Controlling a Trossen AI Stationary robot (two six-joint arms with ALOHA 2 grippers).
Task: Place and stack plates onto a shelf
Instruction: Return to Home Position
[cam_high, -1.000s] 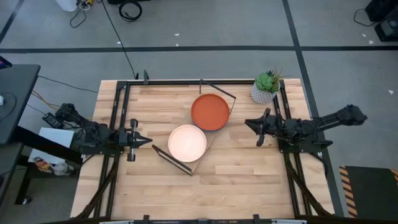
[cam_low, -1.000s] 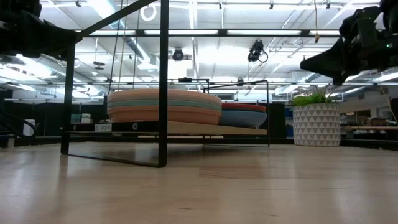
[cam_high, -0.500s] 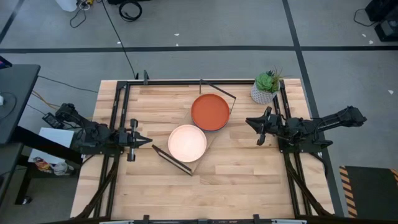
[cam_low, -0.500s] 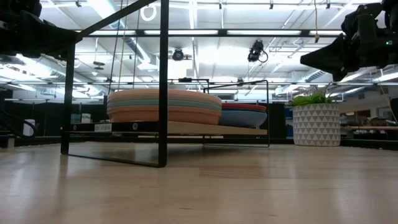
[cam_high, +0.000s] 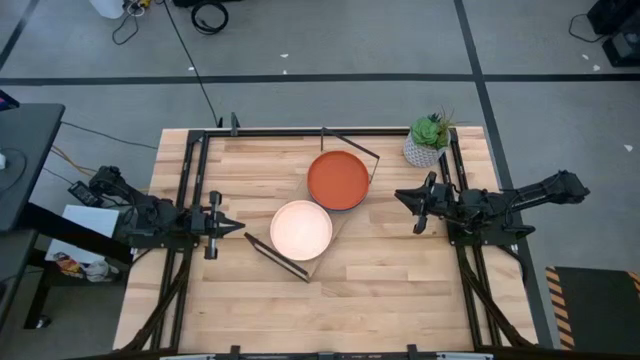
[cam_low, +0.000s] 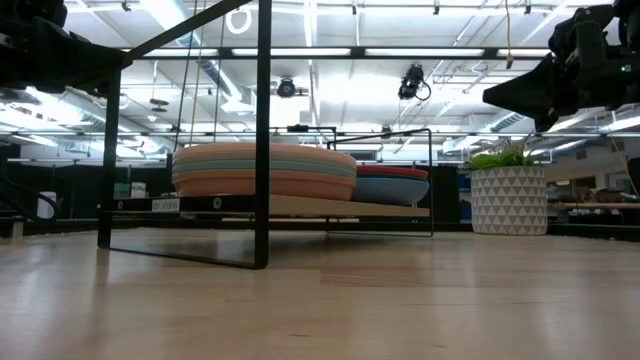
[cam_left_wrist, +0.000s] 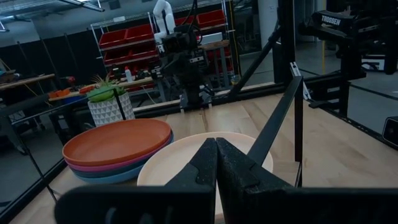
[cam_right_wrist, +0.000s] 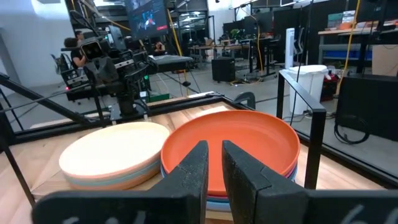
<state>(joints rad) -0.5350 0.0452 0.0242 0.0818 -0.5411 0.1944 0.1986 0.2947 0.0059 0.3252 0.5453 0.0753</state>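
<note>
The plates sit in two stacks on the shelf (cam_high: 340, 220), a light-wood plank lying slantwise at mid-table on black wire end frames. A cream-topped stack (cam_high: 301, 229) is on its near end and an orange-topped stack (cam_high: 338, 180) on its far end. The low view shows tan, teal and pink rims in the nearer stack (cam_low: 265, 170), and red over blue in the farther stack (cam_low: 392, 183). My left gripper (cam_high: 238, 227) hovers shut to the left of the cream stack. My right gripper (cam_high: 398, 197), its fingers nearly together, hovers right of the orange stack.
A potted plant in a white patterned pot (cam_high: 428, 140) stands at the table's far right corner, just beyond my right arm. Black rails run along the left, right and far table edges. Bare wood lies along the near side of the table (cam_high: 330, 310).
My right gripper has stayed essentially in place. The plates and the shelf have stayed where they were.
</note>
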